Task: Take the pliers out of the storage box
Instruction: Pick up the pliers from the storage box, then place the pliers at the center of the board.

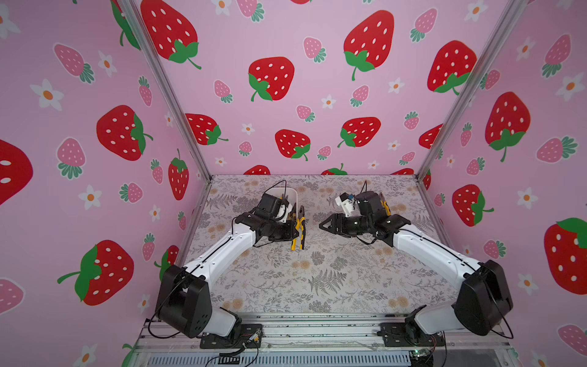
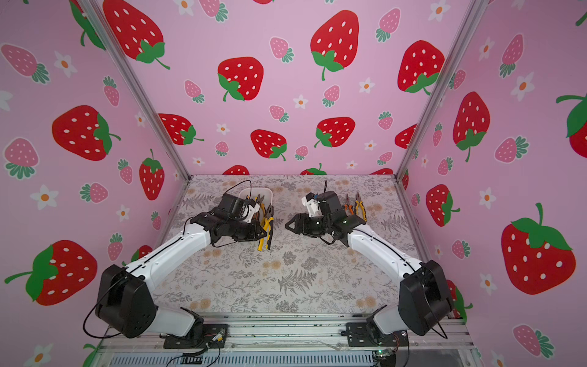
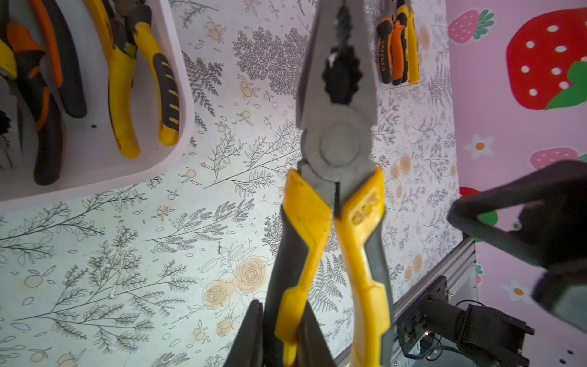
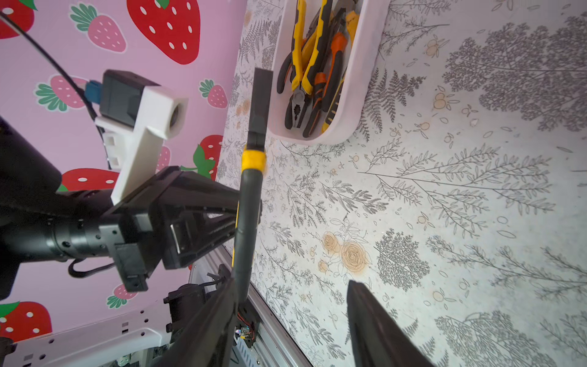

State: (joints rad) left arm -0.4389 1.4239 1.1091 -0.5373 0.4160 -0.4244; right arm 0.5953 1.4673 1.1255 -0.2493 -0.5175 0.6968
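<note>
My left gripper (image 3: 282,321) is shut on one handle of yellow-and-black pliers (image 3: 336,152). It holds them above the mat, just right of the storage box; both top views show this pair (image 1: 298,230) (image 2: 266,230). The white storage box (image 1: 290,192) (image 3: 185,120) (image 4: 365,79) sits at the back left with several more pliers (image 3: 122,95) (image 4: 313,63) inside. My right gripper (image 1: 322,225) (image 4: 293,286) is open and points at the held pair. That pair appears edge-on (image 4: 249,197) in the right wrist view, beside one finger (image 4: 219,311), with bare mat between the fingers.
Two pliers, one orange-handled (image 2: 348,206) and one yellow-handled (image 2: 360,208), lie side by side on the floral mat at the back right, behind the right arm; the left wrist view also catches them (image 3: 397,47). Strawberry-patterned walls enclose three sides. An aluminium rail (image 1: 301,327) runs along the front.
</note>
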